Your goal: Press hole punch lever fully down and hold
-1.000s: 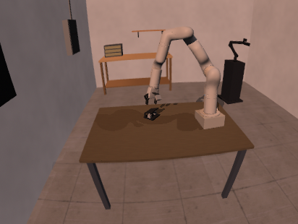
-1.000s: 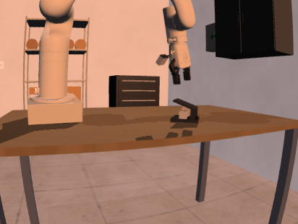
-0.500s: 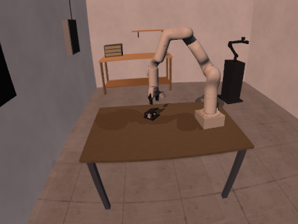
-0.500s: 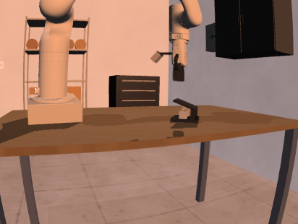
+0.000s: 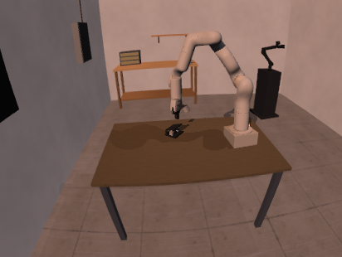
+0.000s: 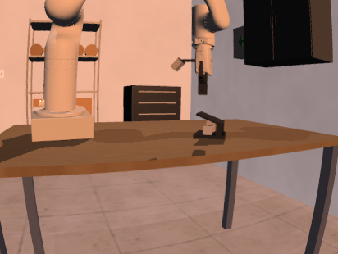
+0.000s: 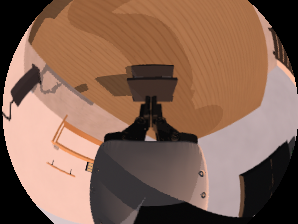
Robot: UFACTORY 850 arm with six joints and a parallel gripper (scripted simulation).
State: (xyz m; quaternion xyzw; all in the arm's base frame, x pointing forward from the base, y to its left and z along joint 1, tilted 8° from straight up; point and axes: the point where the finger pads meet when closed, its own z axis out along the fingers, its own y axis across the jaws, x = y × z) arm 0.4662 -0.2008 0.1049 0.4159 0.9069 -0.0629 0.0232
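The dark hole punch (image 5: 174,131) stands upright on the brown table, toward the far side and left of the arm's base. In the exterior view the hole punch (image 6: 210,127) has its lever raised at a slant. My gripper (image 6: 202,89) hangs straight above it, pointing down, with a clear gap of air to the lever. The fingers are shut together on nothing. In the wrist view the fingertips (image 7: 152,104) meet just in front of the hole punch (image 7: 153,82). In the top view the gripper (image 5: 177,113) is a little above the punch.
The arm's beige base block (image 5: 241,136) sits on the table's right side. A wooden shelf table (image 5: 155,79) stands behind, a black pedestal (image 5: 266,92) at the back right, a dark drawer cabinet (image 6: 153,103) beyond the table.
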